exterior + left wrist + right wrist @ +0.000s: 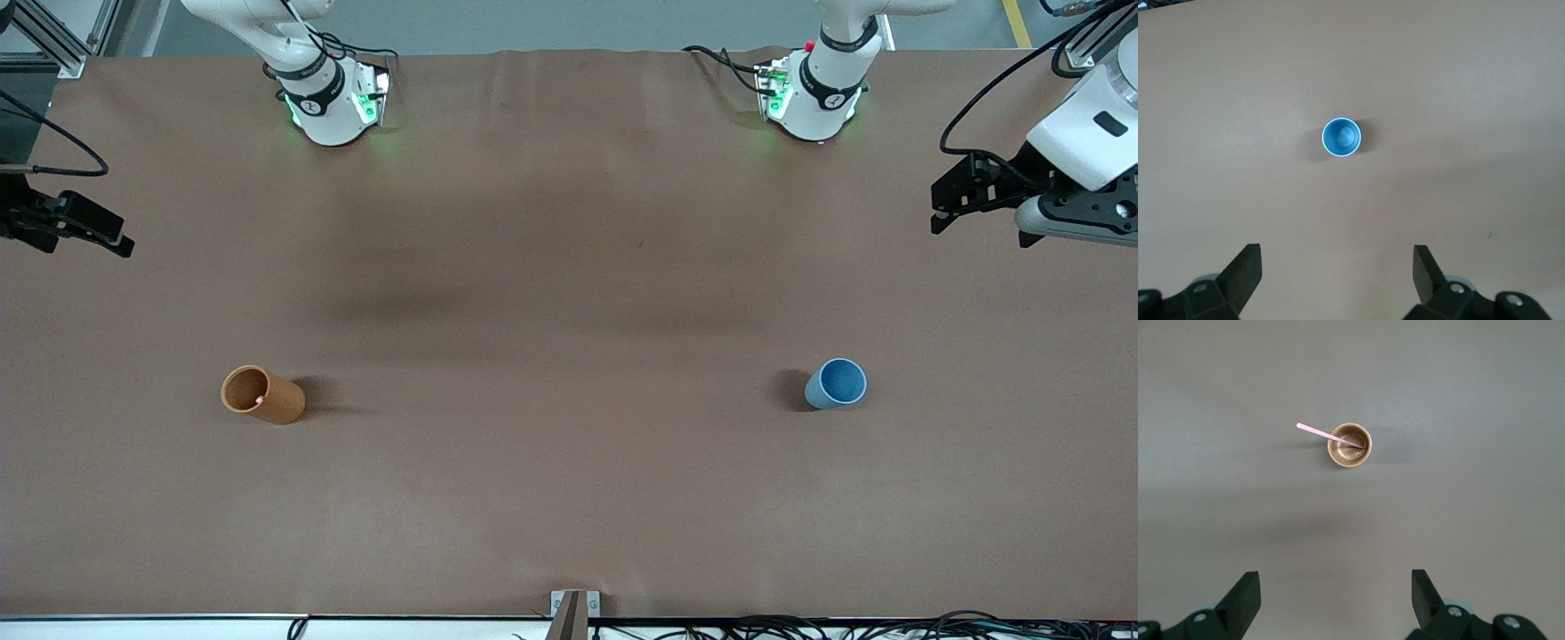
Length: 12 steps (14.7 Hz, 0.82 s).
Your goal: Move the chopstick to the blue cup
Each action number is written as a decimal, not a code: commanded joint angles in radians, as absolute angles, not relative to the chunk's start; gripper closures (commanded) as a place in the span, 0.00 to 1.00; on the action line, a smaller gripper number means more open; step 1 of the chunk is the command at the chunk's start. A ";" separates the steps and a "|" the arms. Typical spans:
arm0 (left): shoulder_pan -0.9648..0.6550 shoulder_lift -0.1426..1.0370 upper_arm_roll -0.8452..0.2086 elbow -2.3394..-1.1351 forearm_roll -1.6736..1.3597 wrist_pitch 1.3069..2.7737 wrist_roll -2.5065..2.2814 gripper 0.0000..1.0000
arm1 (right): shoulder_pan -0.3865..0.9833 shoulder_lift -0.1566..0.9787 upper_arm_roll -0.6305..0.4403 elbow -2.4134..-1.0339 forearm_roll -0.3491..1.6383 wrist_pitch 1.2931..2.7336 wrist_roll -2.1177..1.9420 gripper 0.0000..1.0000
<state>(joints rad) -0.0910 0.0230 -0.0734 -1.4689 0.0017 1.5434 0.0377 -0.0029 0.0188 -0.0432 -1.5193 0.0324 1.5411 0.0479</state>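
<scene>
The pink chopstick (1318,433) stands slanted in the orange-brown cup (1349,445), its upper end sticking out over the rim. In the front view only its pink tip (259,402) shows inside that cup (262,395), which stands toward the right arm's end of the table. The blue cup (836,384) stands upright and empty toward the left arm's end; it also shows in the left wrist view (1341,137). My left gripper (956,197) (1337,267) is open and empty, high over the table's left-arm end. My right gripper (98,233) (1336,587) is open and empty, high over the right-arm end.
The table (569,293) is covered in brown paper. The two arm bases (333,102) (813,98) stand along its edge farthest from the front camera. A small metal bracket (573,613) sits at the edge nearest the front camera.
</scene>
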 commanded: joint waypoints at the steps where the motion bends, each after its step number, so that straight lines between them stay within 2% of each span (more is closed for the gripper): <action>1: -0.095 0.031 -0.071 -1.447 0.008 1.539 0.028 0.00 | -0.009 -0.021 -0.038 -1.562 0.021 1.562 0.043 0.00; 10: -0.095 0.031 -0.071 -1.447 0.006 1.539 0.031 0.00 | -0.008 -0.020 -0.038 -1.559 0.018 1.569 0.043 0.00; 12: -0.097 0.046 -0.072 -1.450 0.005 1.539 0.023 0.00 | -0.003 -0.014 -0.038 -1.559 0.017 1.613 0.044 0.00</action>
